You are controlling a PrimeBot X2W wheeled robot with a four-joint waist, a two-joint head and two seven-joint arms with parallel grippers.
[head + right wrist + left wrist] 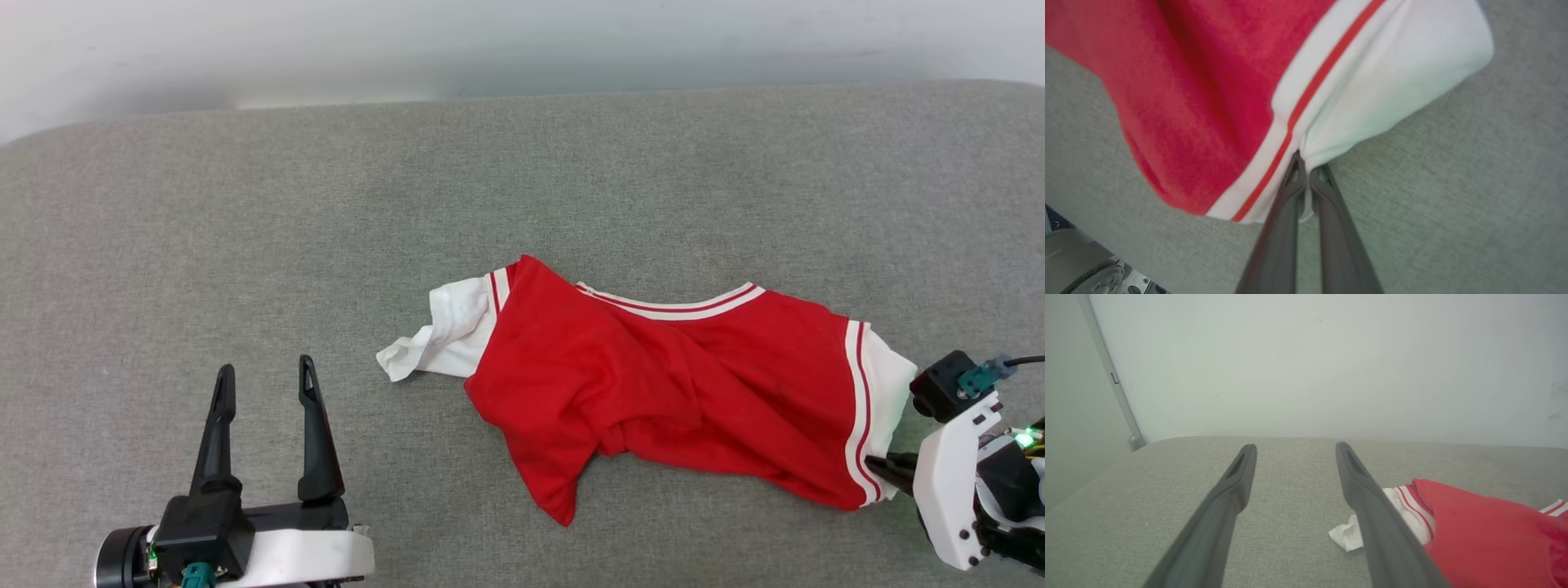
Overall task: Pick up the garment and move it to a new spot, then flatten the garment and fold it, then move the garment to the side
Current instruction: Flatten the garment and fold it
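The garment (669, 384) is soft, matt, creased cloth; the desk (245, 204) wears coarse grey woven fabric; the left gripper (266, 367) is smooth matt dark plastic.

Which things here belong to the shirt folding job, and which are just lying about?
Job:
red shirt
right gripper, shut on the shirt at its white sleeve
left gripper, open, apart from the shirt

Not part of it:
grey padded surface
white wall
metal pole

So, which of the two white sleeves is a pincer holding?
The right-end sleeve of the garment: the right pincer is shut on its edge. The left-end sleeve lies crumpled, untouched.
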